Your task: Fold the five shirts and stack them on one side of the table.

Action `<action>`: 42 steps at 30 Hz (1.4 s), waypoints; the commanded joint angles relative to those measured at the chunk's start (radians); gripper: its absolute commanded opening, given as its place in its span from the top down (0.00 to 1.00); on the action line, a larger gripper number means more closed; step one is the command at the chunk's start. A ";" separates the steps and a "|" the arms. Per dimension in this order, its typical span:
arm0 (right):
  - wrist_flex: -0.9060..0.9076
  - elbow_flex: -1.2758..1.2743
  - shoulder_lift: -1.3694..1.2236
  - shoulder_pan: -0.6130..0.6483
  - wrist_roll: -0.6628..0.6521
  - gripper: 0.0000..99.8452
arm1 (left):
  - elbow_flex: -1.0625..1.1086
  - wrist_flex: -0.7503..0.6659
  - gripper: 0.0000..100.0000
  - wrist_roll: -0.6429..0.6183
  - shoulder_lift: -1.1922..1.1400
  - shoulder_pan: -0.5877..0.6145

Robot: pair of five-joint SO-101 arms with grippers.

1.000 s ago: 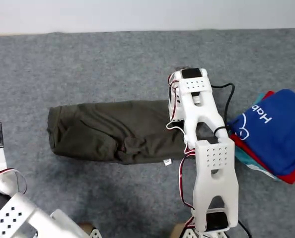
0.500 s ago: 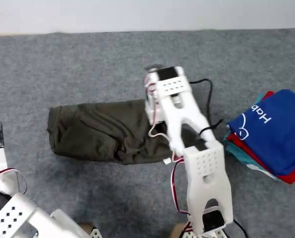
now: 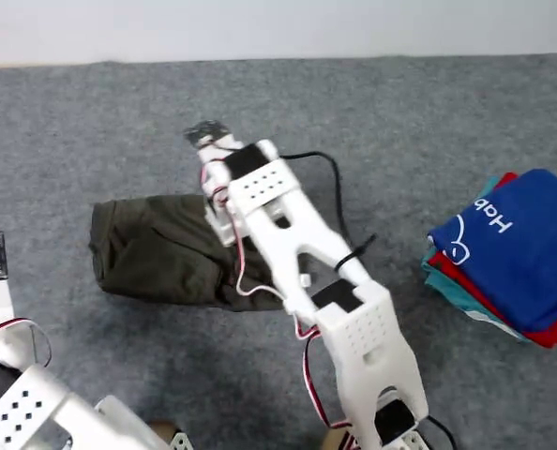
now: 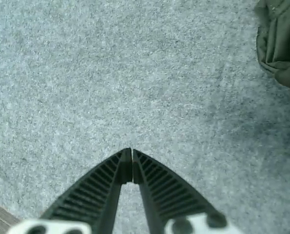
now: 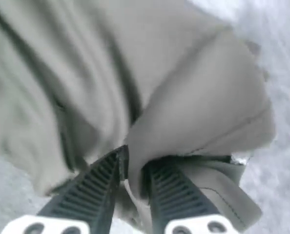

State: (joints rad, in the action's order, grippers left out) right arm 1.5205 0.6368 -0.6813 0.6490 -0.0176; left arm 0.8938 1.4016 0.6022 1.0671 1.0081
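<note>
— What does the overhead camera show?
— The olive shirt [image 3: 157,248] lies bunched on the grey table cover [image 3: 119,103], left of the middle. The right arm [image 3: 297,244] stretches slantwise over the shirt's right end. Well apart, by the table's right edge, sits the stack of folded shirts [image 3: 508,248], with blue on top and red and teal beneath. The left arm [image 3: 25,412] sits at the near left corner.
— And the left wrist camera?
— The left gripper [image 4: 132,168] hangs over bare cover. Its two fingers are pressed together with nothing between them. A corner of the olive shirt [image 4: 281,44] lies well away from the tips.
— The right wrist camera?
— The right gripper [image 5: 134,165] is clamped on a fold of the olive shirt [image 5: 184,97]. Cloth bulges up between the fingers and drapes around them.
</note>
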 commanded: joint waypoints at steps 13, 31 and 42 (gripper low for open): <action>-0.096 0.382 -0.105 0.200 -0.089 0.99 | -0.005 0.008 0.99 0.008 0.012 -0.003; -0.120 0.707 -0.351 0.303 -0.175 0.99 | 0.001 0.009 0.99 0.008 0.012 -0.003; -0.249 0.710 -0.395 0.320 -0.218 0.93 | 0.001 0.009 0.99 0.008 0.012 -0.003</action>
State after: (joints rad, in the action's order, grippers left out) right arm 1.3149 1.2873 -1.0879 0.9544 -0.2217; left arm 0.8984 1.4016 0.6022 1.0671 1.0081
